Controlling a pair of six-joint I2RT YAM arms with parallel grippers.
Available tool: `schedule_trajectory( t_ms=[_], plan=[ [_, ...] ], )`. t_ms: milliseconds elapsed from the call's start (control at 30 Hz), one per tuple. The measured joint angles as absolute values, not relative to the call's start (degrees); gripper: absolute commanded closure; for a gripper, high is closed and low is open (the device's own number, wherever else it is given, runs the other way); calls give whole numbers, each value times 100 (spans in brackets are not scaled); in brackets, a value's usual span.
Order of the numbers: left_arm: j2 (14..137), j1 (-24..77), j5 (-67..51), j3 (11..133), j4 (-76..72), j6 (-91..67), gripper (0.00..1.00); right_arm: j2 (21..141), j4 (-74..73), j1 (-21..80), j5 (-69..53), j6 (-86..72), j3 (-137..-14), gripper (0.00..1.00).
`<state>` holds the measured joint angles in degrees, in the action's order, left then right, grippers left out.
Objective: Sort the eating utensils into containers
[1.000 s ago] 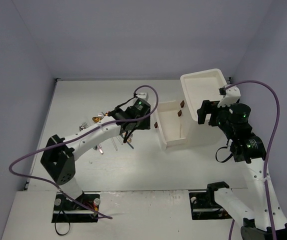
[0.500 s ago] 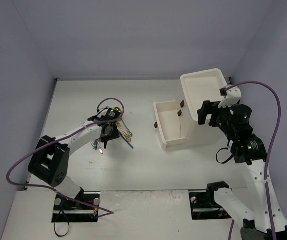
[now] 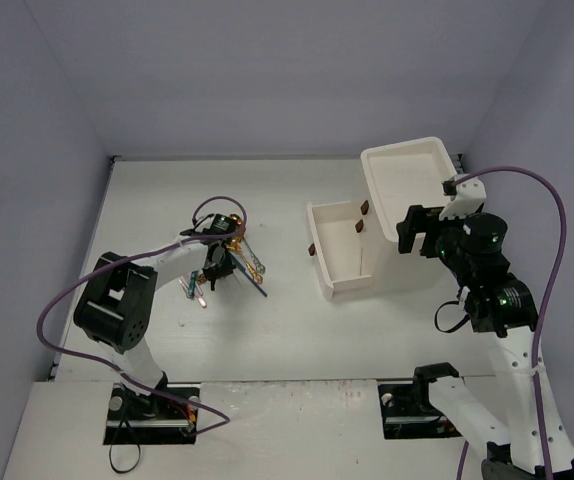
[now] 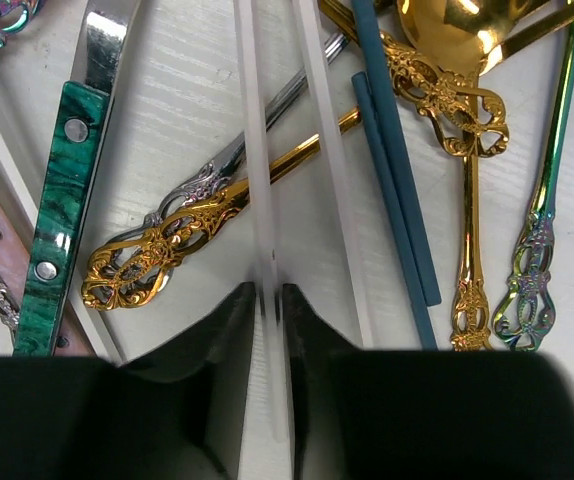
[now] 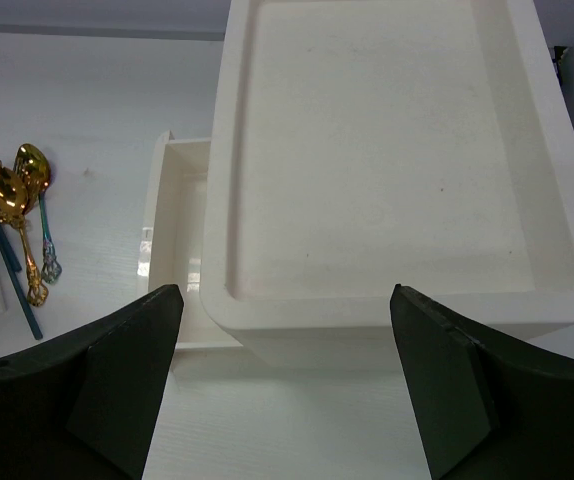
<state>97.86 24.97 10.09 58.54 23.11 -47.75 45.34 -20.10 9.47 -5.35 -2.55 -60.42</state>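
The eating utensils (image 3: pixel 222 265) lie in a loose pile at the table's left middle. My left gripper (image 3: pixel 215 268) is down on that pile. In the left wrist view its jaws (image 4: pixel 269 300) stand shut on a thin silver rod (image 4: pixel 257 180) that runs straight between them. A second silver rod (image 4: pixel 327 180), two teal rods (image 4: pixel 392 170), gold spoons (image 4: pixel 447 30) and a green-handled piece (image 4: pixel 62 200) lie around it. The containers belong to the white drawer unit (image 3: pixel 407 200), with one drawer (image 3: pixel 342 250) pulled out. My right gripper (image 5: pixel 287 370) hangs open above the unit's top (image 5: pixel 387 150).
An ornate gold handle (image 4: pixel 167 250) lies under the held rod, and an iridescent handle (image 4: pixel 537 250) lies at the pile's right. In the right wrist view the pulled-out drawer (image 5: pixel 172 200) shows left of the unit, with gold spoons (image 5: pixel 12 190) further left. Grey walls enclose the table.
My left arm swung left from near the drawer to the utensil pile and lowered onto it. Its jaws have narrowed round a silver rod. The right arm has barely moved.
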Motion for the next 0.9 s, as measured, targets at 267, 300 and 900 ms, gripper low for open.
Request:
schedule_trajectory(
  t_ms=[267, 300, 900],
  plan=[
    [9420, 2473, 983, 5586, 2499, -4803, 100, 4409, -2136, 947, -528, -250, -6040, 17],
    [9307, 2488, 981, 5570, 2587, -4799, 100, 4404, -2140, 947, -528, -250, -6040, 17],
    [9913, 4171, 156, 9008, 2380, -3296, 100, 4459, -2185, 947, -529, -248, -5996, 17]
  ],
)
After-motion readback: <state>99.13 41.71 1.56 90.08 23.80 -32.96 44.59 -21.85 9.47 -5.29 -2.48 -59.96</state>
